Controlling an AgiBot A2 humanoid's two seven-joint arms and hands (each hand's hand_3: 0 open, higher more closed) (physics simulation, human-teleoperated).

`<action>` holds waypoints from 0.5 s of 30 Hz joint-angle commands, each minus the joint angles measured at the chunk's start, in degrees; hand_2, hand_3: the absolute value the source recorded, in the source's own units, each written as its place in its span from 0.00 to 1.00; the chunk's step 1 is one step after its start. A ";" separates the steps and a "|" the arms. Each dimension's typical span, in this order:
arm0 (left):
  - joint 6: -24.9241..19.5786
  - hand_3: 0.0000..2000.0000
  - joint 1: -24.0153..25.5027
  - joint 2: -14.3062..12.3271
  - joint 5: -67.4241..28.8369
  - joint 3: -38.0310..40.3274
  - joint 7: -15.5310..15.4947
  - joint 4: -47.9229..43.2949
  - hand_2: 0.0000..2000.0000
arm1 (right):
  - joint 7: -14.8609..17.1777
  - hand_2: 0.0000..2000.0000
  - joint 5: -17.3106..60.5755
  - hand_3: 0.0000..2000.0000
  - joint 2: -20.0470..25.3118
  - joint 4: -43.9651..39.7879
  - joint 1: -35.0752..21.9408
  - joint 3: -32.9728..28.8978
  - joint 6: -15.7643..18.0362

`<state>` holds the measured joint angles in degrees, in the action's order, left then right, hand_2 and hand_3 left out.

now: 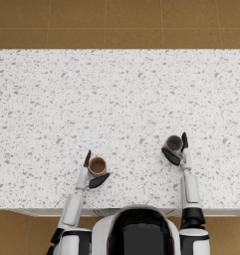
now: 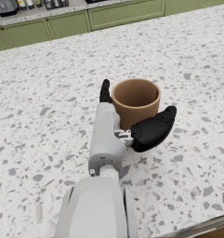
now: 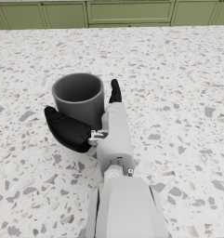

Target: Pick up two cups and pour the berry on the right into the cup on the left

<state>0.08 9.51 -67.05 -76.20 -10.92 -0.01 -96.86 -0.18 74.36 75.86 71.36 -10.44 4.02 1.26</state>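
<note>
A brown cup (image 1: pixel 97 166) (image 2: pixel 135 100) stands upright on the speckled white counter (image 1: pixel 116 99), near its front edge on the left. My left hand (image 1: pixel 90 174) (image 2: pixel 108 135) brackets it, straight fingers along one side and thumb (image 2: pixel 153 130) spread at the other, not closed. To the right stands a grey cup (image 1: pixel 174 144) (image 3: pixel 79 97) with a red berry (image 1: pixel 172 148) inside; the right wrist view does not show the berry. My right hand (image 1: pixel 180 155) (image 3: pixel 111 135) brackets this cup the same way, its thumb (image 3: pixel 67 130) low against the wall.
The counter's front edge (image 1: pixel 116 210) runs just behind both wrists, and brown floor lies beyond the far edge. Green cabinets (image 2: pixel 122 14) (image 3: pixel 127 11) line the background of both wrist views. Nothing else stands on the counter.
</note>
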 commanded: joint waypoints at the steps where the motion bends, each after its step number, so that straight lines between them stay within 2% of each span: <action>1: 0.00 0.00 -1.61 -0.90 0.00 -0.54 0.00 2.29 0.00 | -0.06 0.00 0.00 0.00 0.46 -4.33 -2.16 0.64 0.23; 5: 0.00 0.00 -1.70 -1.41 0.00 -0.85 0.00 2.43 0.00 | -0.24 0.00 -0.02 0.00 0.41 -2.36 -1.25 -0.54 0.88; 6: 0.00 0.16 -1.63 -1.49 0.00 -0.60 0.00 1.98 0.68 | -0.21 0.68 -0.02 0.16 0.53 -3.47 -1.60 -0.64 0.76; 7: -0.49 0.33 -1.32 -1.45 0.00 -0.31 0.00 1.11 1.00 | -0.29 1.00 -0.01 0.33 0.60 -2.30 -1.87 -0.44 0.89; 9: -1.95 0.64 -1.24 -1.70 0.00 0.08 0.09 -0.01 1.00 | -0.15 1.00 0.04 0.64 0.28 -1.67 -0.75 -0.07 1.22; 12: -1.82 0.64 -1.98 -2.46 0.00 0.00 -0.16 0.08 1.00 | -0.39 1.00 0.03 0.64 0.41 3.74 0.20 -1.19 1.03; 15: -1.94 0.64 -3.52 -3.68 0.00 -0.84 -0.19 -3.70 1.00 | -0.21 1.00 0.03 0.64 0.33 16.02 2.61 0.56 1.54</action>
<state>-1.87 7.35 -70.16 -76.20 -11.51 -0.21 -97.80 -0.34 74.38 76.45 79.16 -8.57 3.76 3.06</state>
